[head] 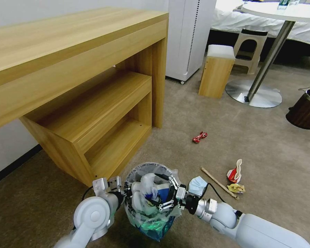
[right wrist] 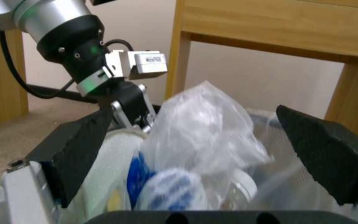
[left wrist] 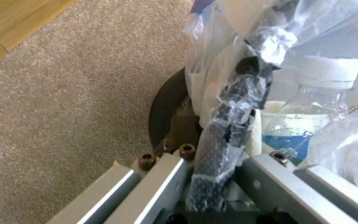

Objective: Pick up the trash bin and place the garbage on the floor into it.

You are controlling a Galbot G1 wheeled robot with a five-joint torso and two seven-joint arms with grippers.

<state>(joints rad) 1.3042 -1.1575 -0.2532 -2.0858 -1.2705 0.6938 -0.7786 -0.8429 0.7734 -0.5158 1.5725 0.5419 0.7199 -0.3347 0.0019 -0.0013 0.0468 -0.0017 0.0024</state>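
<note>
Head view: trash bin (head: 151, 203) lifted off the floor (head: 265, 144) at bottom centre, just in front of the wooden desk (head: 75, 69), stuffed with clear plastic and blue-white litter. Left gripper (head: 124, 191) clamped on the bin's left rim; left wrist view confirms fingers (left wrist: 224, 130) pinched over the bag-wrapped rim, with a plastic bottle (left wrist: 311, 105) inside the bin. Right gripper (head: 167, 194) over the bin's right side, jaws spread wide, nothing between them; right wrist view has both black pads (right wrist: 324, 155) apart above the crumpled plastic bag (right wrist: 204, 133). Pale blue face mask (head: 198, 185) just right of the bin. Remaining garbage on carpet: red wrapper (head: 199, 137) well ahead, wooden stick (head: 218, 182), red-white paper cup (head: 235, 172), yellow scrap (head: 236, 188) to the right. Brown bin (head: 305, 108) far right.
</note>
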